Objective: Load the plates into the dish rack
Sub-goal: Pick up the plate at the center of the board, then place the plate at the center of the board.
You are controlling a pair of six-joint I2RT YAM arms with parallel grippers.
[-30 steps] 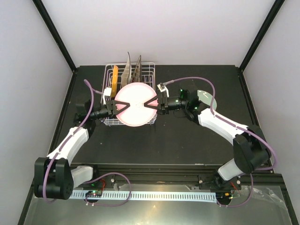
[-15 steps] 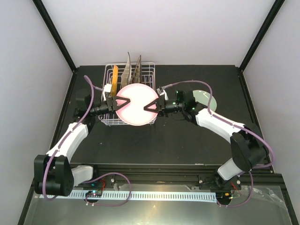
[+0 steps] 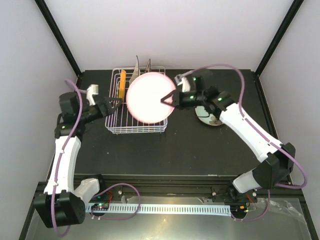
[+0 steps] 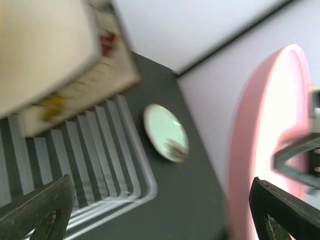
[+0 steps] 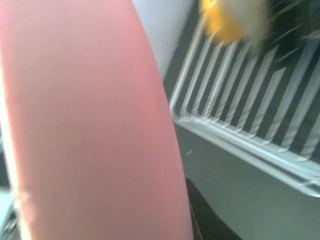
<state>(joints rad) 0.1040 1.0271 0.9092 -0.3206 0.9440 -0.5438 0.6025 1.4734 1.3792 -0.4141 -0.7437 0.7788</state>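
I'm seeing the right gripper (image 3: pixel 167 99) pinching the pink plate (image 3: pixel 149 97) at its right rim, holding it above the dish rack (image 3: pixel 135 129). The left gripper (image 3: pixel 114 104) is hanging near the plate's left edge, jaws spread wide and gripping nothing.

Hidden: dish rack (image 3: pixel 135 128) middle behind pink plate (image 3: pixel 148 97); green plate (image 3: pixel 211 121) partly under right arm (image 3: pixel 245 127).

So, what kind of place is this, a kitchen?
Probably a robot test cell, not a kitchen: bare white walls, a black table, and the left arm and right arm bolted at its near edge.
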